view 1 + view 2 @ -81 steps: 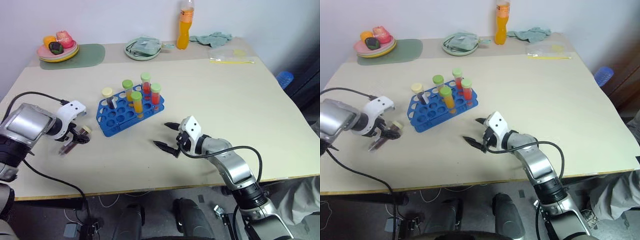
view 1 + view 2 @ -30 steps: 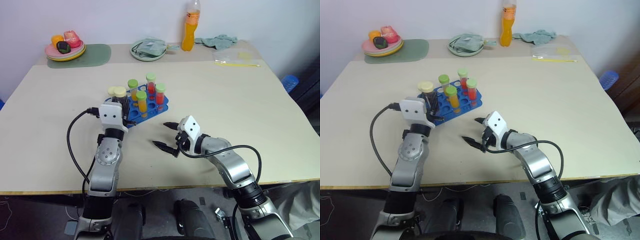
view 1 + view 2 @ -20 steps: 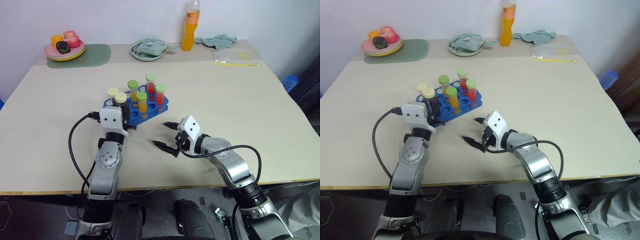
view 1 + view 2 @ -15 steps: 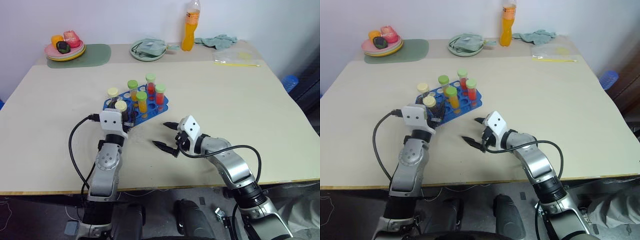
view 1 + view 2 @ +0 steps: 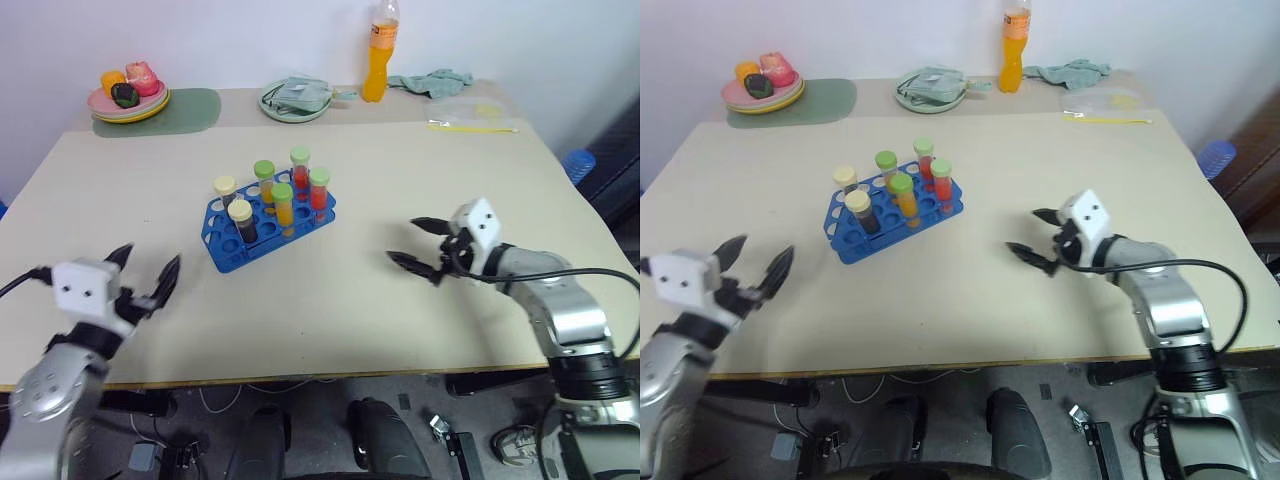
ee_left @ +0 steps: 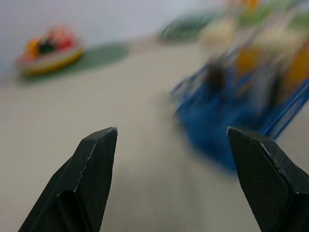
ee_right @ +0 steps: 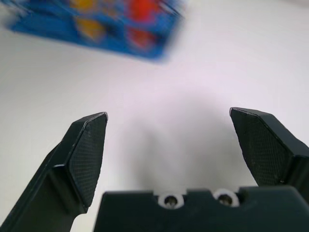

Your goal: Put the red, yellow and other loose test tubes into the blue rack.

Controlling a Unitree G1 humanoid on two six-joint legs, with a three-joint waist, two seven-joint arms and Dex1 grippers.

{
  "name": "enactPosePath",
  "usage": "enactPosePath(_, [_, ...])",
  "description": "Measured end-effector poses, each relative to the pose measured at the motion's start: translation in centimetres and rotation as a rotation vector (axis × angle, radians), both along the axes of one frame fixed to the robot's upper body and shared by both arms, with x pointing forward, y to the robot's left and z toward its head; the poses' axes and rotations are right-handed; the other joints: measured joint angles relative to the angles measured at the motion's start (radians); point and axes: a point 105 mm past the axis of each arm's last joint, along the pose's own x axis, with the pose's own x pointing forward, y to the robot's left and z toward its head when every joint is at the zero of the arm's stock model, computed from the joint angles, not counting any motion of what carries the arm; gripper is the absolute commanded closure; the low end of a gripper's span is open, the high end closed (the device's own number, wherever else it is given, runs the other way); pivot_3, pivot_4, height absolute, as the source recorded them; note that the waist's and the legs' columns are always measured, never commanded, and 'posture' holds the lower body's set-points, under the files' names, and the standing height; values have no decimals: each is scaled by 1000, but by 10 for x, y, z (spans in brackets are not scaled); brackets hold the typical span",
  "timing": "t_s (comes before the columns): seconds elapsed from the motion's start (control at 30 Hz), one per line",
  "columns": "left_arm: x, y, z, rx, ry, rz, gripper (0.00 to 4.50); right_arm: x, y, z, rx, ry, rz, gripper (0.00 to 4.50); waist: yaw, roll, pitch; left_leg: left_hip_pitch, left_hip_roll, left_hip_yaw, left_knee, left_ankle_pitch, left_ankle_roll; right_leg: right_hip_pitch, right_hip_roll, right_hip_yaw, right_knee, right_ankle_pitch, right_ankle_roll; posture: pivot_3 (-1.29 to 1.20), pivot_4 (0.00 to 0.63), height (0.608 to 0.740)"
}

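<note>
Setting: a pale beige table (image 5: 400, 330) against a white wall, with a few unrelated items lined along its far edge.

Left tool (image 5: 143, 278): black fingers spread wide, nothing between them; hangs over the near left corner of the table, well apart from the rack. Its wrist view looks past the spread fingers (image 6: 94, 164) toward the rack.

Right tool (image 5: 424, 248): fingers spread wide, empty; hangs over the near right part of the table, pointing toward the rack and well apart from it.

Blue rack (image 5: 228, 255): sits left of centre on the table, turned at an angle. It holds six capped tubes, all upright: two dark tubes with cream caps (image 5: 240, 220) at the left end, two orange tubes with green caps (image 5: 283, 202) in the middle, two red tubes with green caps (image 5: 318, 189) at the right end. Several holes remain open.

Loose tubes: no tube can be made out lying on the table around the rack.

Far edge: a pink plate of fruit (image 5: 127, 90) on a green mat, a green dish with a cloth (image 5: 293, 98), an orange drink bottle (image 5: 376, 50), a crumpled cloth (image 5: 432, 80), and a clear bag (image 5: 470, 112).

Step in hand, as judged: both tools stand clear of the rack, and the filling looks done or nearly so. To do it well, both tools should stay wide of the tall caps so no tube is tipped, and the table should be searched for a stray tube before anything is reached for.
</note>
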Motion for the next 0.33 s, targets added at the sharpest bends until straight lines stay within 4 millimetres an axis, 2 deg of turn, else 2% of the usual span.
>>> enactPosePath(0.1, [-9, 21, -10, 11, 57, 55, 772, 3, -18, -2, -5, 3, -47, 0, 0, 0, 0, 0, 0, 0, 0, 0, 0, 0, 0, 0, 0, 0, -1, 0, 150, 740])
enactPosePath(0.33, [-13, 25, -21, 10, 72, 101, 772, 3, -21, -8, -7, 11, -23, 0, -1, 0, 0, 0, 0, 0, 0, 0, 0, 0, 0, 0, 0, 1, 2, 0, 150, 740])
